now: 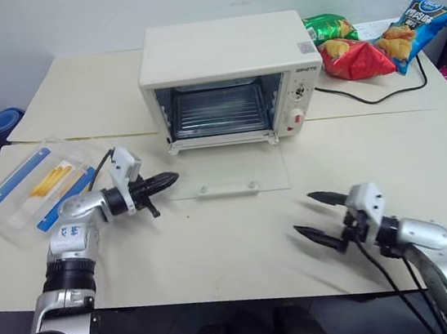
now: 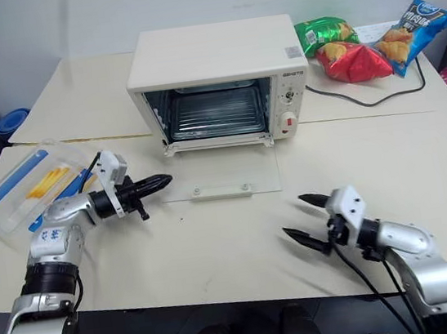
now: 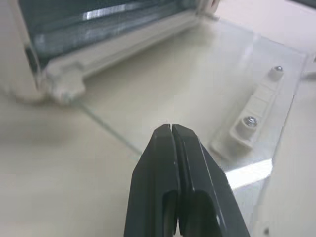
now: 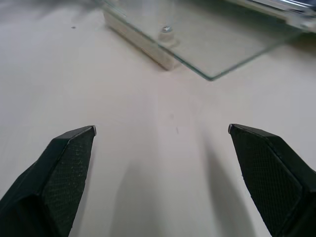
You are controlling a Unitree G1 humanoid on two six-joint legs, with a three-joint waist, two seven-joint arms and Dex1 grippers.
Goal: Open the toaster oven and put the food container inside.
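I see the toaster oven [image 1: 228, 76] open; left gripper [image 1: 171, 176] jaws together beside its door, right gripper [image 1: 311, 215] jaws apart.

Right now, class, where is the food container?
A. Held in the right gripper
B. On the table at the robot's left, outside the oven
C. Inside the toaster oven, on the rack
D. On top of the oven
B: the food container lies flat on the table to the left of the toaster oven, whose glass door is folded down and whose rack is bare; the open right gripper holds nothing.
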